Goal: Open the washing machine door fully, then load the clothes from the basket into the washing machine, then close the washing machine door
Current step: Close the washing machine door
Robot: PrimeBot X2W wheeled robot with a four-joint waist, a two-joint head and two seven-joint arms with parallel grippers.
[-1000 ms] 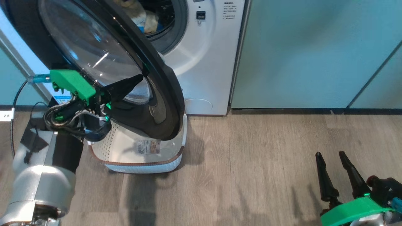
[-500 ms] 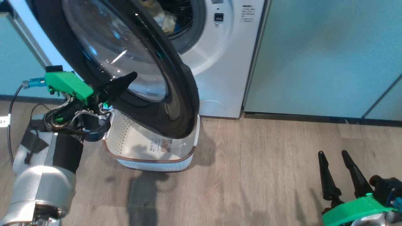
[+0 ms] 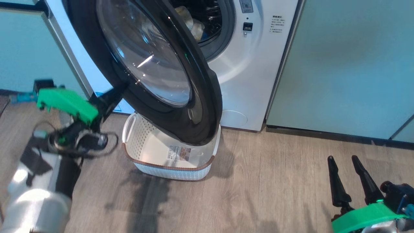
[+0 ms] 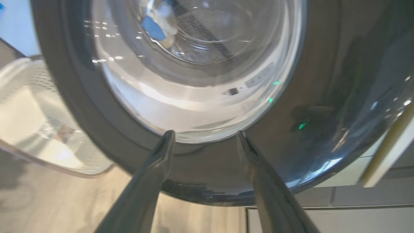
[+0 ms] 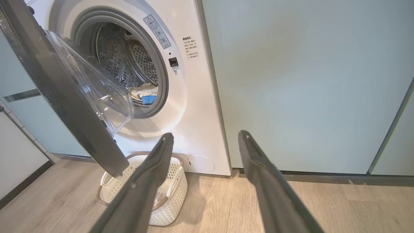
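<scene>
The washing machine [image 3: 255, 77] stands with its black, glass-bowled door [image 3: 152, 64] swung partway out over the basket [image 3: 171, 168]. The clothes [image 3: 191, 22] lie inside the steel drum, pale fabric with a blue piece [image 5: 144, 94]. The cream basket [image 5: 176, 181] sits on the floor under the door, with nothing but a label on its bottom. My left gripper [image 3: 113, 95] is open, its fingertips at the outer face of the door [image 4: 207, 168] just below the window, holding nothing [image 4: 204, 134]. My right gripper [image 3: 342, 158] hangs open and empty at the lower right, well away from the machine [image 5: 206, 135].
Pale green cabinets [image 3: 349, 64] flank the machine on the right and another cabinet front [image 3: 19, 48] on the left. Wooden floor [image 3: 265, 194] stretches between the basket and my right gripper. My left arm's cables [image 3: 81, 142] hang near the basket's left handle.
My left gripper has opened and drawn back from the door's window to its lower left rim. The head camera has turned, shifting the whole scene right. The right gripper has stayed put.
</scene>
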